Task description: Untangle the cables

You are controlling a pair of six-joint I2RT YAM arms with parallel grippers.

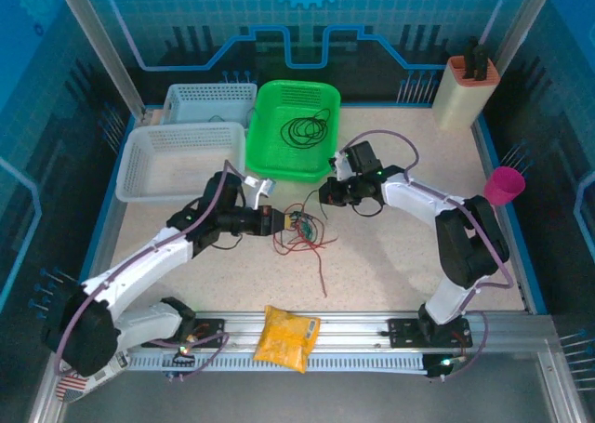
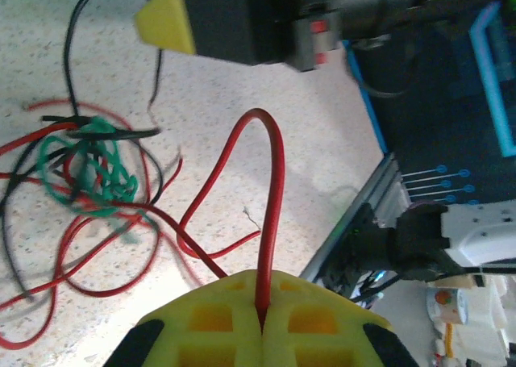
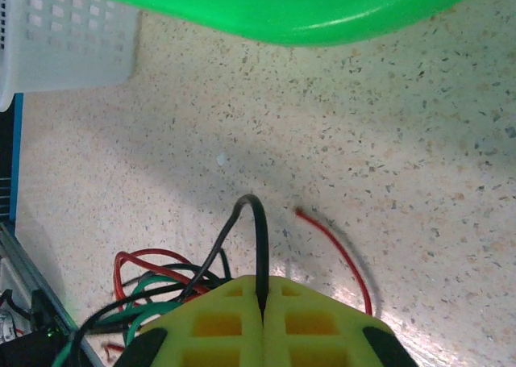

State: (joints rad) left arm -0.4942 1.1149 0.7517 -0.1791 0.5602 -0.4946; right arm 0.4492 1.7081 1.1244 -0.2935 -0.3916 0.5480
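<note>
On the speckled beige table [image 1: 400, 256], a tangle of thin red, green and black cables [image 1: 302, 228] is seen near the middle. It lies just in front of the green plastic basket [image 1: 270, 158] and between the two grippers.

The left gripper [image 1: 276, 220] is set against the tangle from the left. In the left wrist view its yellow pads [image 2: 214, 319] are pressed together, and a red cable [image 2: 274, 181] is clamped between them. From the jaws this cable rises in a narrow arch and drops back toward the table. Beyond it, a green cable [image 2: 89, 169] is bunched into a knot. A black cable [image 2: 71, 52] and further red strands are looped through and around that knot.

The right gripper [image 1: 327, 195] is placed at the far right side of the tangle. In the right wrist view it is likewise clenched, and a black strand [image 3: 258, 230] is pinched between its yellow pads [image 3: 314, 323]. This strand bends over to the left, toward the red and green loops beside it.

A single loose red strand [image 1: 321, 272] is trailed from the tangle toward the near edge of the table. A separate coil of thin black wire [image 1: 307, 128] is seen inside the green basket.

Two white lattice baskets [image 1: 181, 163] are stood to the left of the green one. A yellow packet [image 1: 286, 337] is rested on the metal rail at the near edge, and a pink cup [image 1: 504, 185] is placed at the right side.
</note>
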